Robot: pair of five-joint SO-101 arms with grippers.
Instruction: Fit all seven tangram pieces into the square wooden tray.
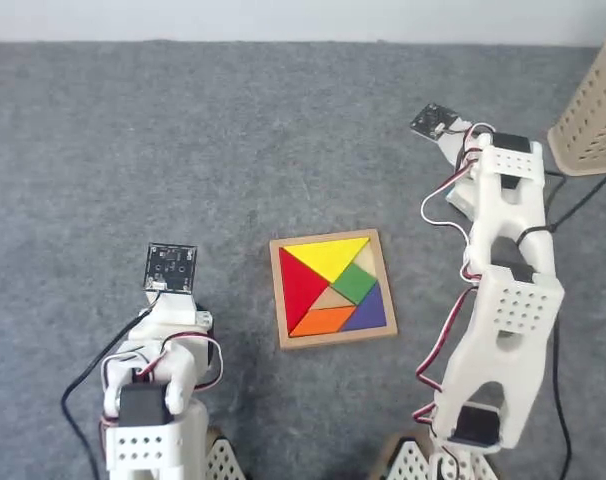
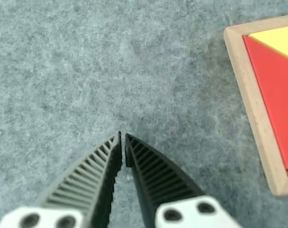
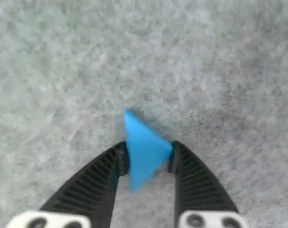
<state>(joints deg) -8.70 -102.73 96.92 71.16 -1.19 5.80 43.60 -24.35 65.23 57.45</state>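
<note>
Right gripper [image 3: 147, 145] pinches blue triangle [image 3: 143, 149] over grey felt [image 3: 63, 57]
Left gripper [image 2: 123, 138] closed, empty; square wooden tray [image 1: 276, 295] part-filled

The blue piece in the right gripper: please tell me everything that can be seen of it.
The blue piece is a small flat triangle, bright light blue, with a smooth, matte surface. The right gripper clamps it between its two black ribbed fingers, which press on opposite sides. One sharp corner sticks out past the fingertips, over the grey felt-like cover. Whether it touches the cover cannot be told.
</note>
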